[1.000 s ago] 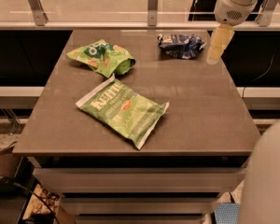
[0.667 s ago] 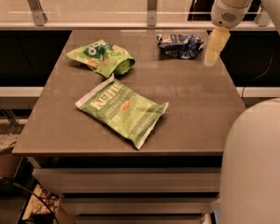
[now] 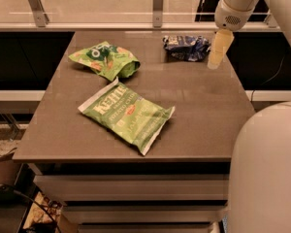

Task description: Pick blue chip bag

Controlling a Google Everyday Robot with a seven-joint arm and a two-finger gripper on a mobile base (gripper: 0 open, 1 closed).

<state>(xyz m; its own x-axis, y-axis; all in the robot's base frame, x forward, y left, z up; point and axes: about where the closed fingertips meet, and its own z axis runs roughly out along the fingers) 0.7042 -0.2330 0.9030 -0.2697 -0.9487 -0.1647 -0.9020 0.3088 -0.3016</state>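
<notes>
The blue chip bag (image 3: 185, 47) is small, dark blue and wrinkly with white markings. It lies at the far right of the table top. My gripper (image 3: 217, 52) hangs just to the right of the bag, close beside it and slightly above the table, pointing down from the white arm at the top right. It is not holding anything that I can see.
A large green bag with white lettering (image 3: 127, 114) lies in the middle of the brown table (image 3: 203, 110). A green bag with orange patches (image 3: 105, 59) lies at the far left. My white arm body (image 3: 266, 174) fills the lower right. A glass railing runs behind the table.
My gripper has shifted slightly left, toward the blue chip bag. The arm body at the lower right has grown larger in view. The bags have not moved.
</notes>
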